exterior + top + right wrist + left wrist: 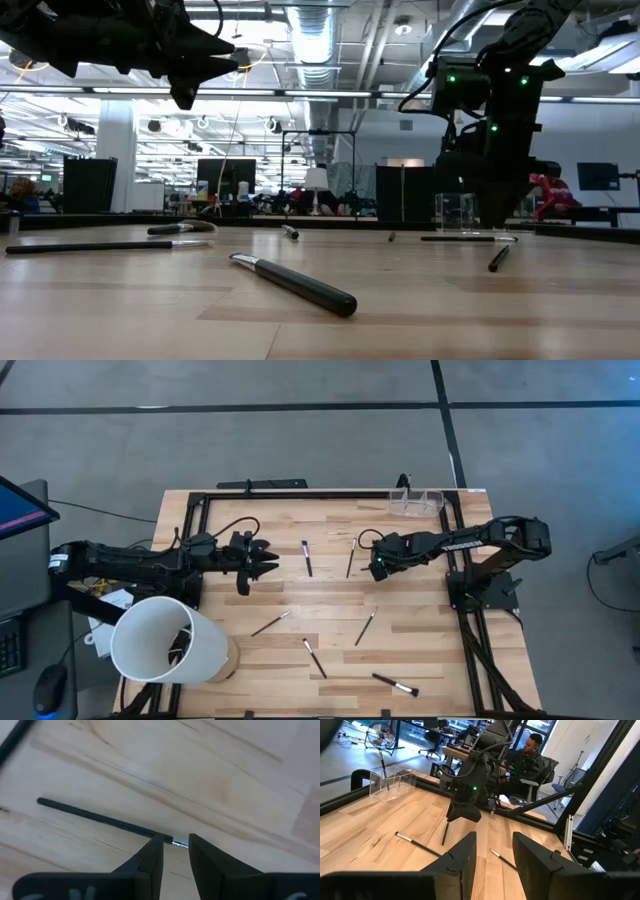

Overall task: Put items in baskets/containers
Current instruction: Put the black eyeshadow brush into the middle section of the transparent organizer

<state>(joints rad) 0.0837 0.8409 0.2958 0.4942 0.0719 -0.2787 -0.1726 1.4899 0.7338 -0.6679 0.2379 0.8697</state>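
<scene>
Brushes (pixel 308 557) lie scattered on the table (pixel 420 650); the holder (pixel 415 502) stands at its far-right corner.

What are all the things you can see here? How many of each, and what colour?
makeup brushes: seven, dark handles, lying scattered on the table
standing brush: one, dark, upright in the clear holder
clear holder: one, see-through, table's far right corner
white tub: one, white, lying tipped at the table's near left corner
table: one, pale wood with a black frame
person: one, dark clothes, seated beyond the table
left gripper: one, dark, open and empty, above the table's left half
right gripper: one, dark, open, down at one brush's silvery ferrule, a finger on each side
</scene>
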